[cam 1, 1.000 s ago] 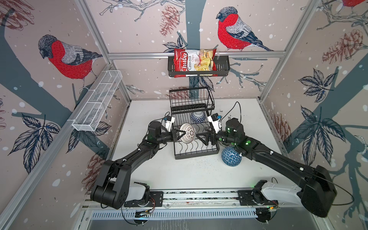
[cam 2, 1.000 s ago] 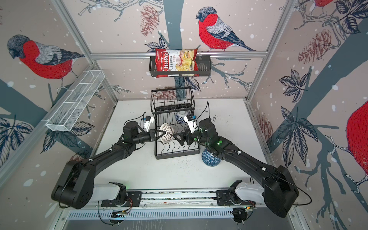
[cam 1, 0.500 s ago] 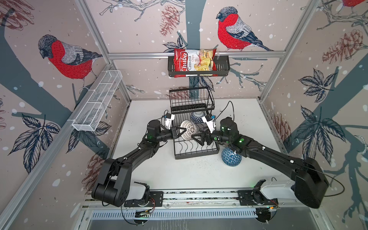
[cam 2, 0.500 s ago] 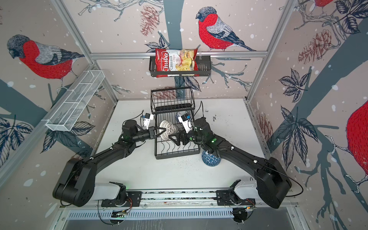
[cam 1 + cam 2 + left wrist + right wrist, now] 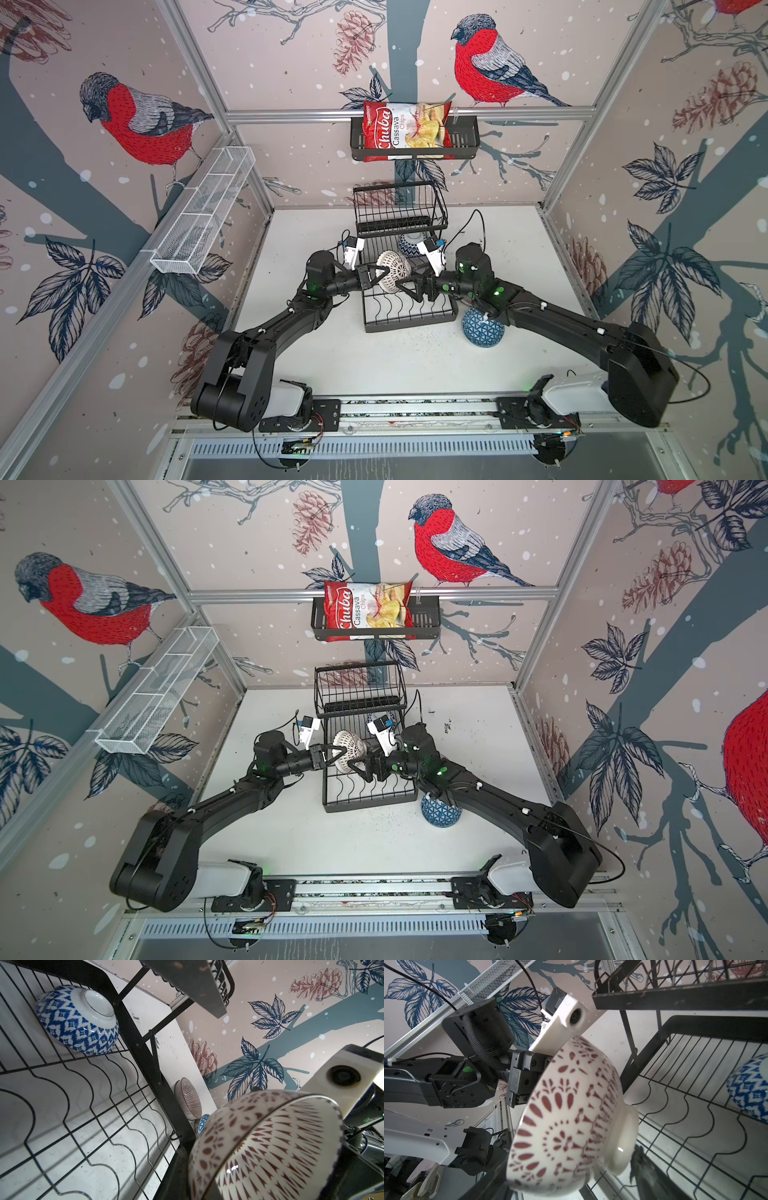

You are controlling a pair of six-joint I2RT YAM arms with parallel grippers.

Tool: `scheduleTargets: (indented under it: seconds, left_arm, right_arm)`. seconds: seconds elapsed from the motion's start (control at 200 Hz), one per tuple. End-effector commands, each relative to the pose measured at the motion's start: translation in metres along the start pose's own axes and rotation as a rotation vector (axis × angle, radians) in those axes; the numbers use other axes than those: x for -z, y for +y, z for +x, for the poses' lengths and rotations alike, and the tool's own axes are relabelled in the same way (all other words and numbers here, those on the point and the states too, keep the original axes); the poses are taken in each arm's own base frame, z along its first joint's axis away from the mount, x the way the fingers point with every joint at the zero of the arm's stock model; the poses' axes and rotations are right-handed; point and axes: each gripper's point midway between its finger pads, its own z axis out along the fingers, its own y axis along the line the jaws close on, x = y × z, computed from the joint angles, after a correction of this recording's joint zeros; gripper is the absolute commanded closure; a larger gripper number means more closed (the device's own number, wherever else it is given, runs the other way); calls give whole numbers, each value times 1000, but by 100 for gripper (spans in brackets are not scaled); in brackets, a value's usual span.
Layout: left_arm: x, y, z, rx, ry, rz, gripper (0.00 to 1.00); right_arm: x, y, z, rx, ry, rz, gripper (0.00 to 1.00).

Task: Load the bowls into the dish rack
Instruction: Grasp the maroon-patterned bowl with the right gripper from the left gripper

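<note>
The left gripper pinched the rim of a maroon-patterned bowl, which was tipped on edge above the lower tier of the dish rack. The right gripper stood at the bowl's 3 o'clock with its fingers spread. A blue zigzag bowl lay at the rack's 12 o'clock end. A blue-triangle bowl sat just outside the rack at 4 o'clock.

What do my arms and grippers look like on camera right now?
Left arm and right arm: matte black, boxy links, white base housings, small green lights. Left gripper and right gripper: black, built as skeletal triangular frames. A white camera mount sits on each wrist, with thin black cables looping off.
</note>
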Motion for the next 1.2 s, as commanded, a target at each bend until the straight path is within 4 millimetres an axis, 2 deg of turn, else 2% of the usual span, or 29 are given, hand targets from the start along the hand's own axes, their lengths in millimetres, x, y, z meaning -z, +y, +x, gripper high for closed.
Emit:
scheduleTargets:
  seconds: [0.0, 0.29, 0.625, 0.825, 1.081, 1.191]
  left_arm:
    - [2, -16, -9, -70, -28, 58, 100]
    - [1, -16, -10, -71, -29, 62, 100]
    - [-1, -14, -9, -62, -24, 65, 100]
    - [-2, -9, -7, -53, -19, 54, 100]
    - [-4, 0, -4, -33, -10, 36, 89]
    - [-5, 2, -2, -27, -7, 32, 79]
  right_arm:
    - [-2, 9, -13, 20, -37, -42, 18]
    - [-6, 11, -13, 15, -33, -61, 27]
    - [-7, 11, -12, 8, -31, -61, 44]
    - [-9, 4, -12, 3, -35, -31, 46]
    - [-10, -6, -10, -5, -38, 24, 46]
    - [-11, -10, -10, -8, -36, 41, 46]
